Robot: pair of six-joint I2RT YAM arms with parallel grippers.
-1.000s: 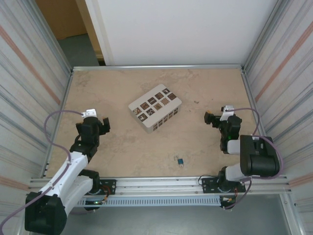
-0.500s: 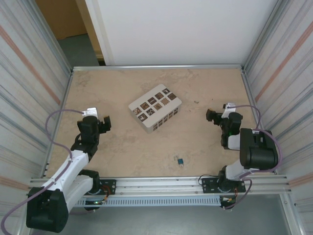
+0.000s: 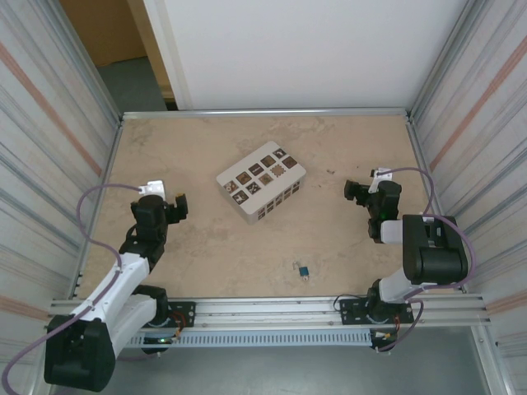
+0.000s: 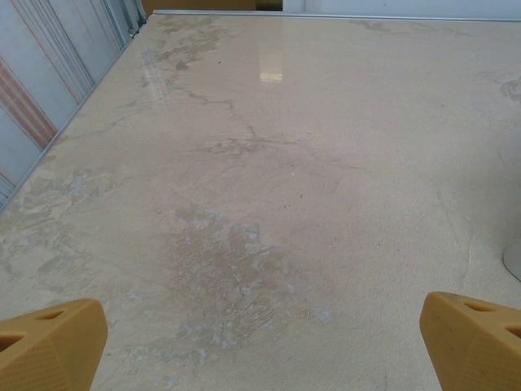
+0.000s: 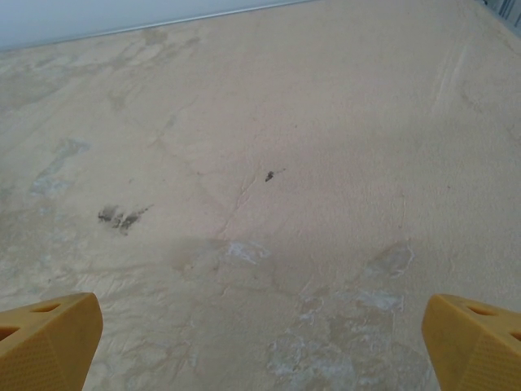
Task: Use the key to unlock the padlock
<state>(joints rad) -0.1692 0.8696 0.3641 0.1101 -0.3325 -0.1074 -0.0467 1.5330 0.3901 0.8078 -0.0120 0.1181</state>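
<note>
The padlock [image 3: 304,271] is a tiny bright-blue body lying on the table [image 3: 214,255] near the front edge, a little right of centre, with a small dark bit at its upper left. I cannot make out the key as a separate thing. My left gripper [image 3: 165,198] hovers over the left side of the table, far from the padlock, open with bare marble between its yellow fingertips [image 4: 53,342]. My right gripper [image 3: 366,184] is at the right side, beyond and right of the padlock, also open over bare table, its fingertips [image 5: 476,338] wide apart.
A pale box with brown squares on top [image 3: 260,181] stands at an angle in the middle of the table. Corrugated metal walls [image 3: 49,148] close in both sides, and a metal rail [image 3: 263,306] runs along the front edge by the arm bases.
My right gripper has turned a little in place. The left gripper has barely moved. Padlock and box have not moved.
</note>
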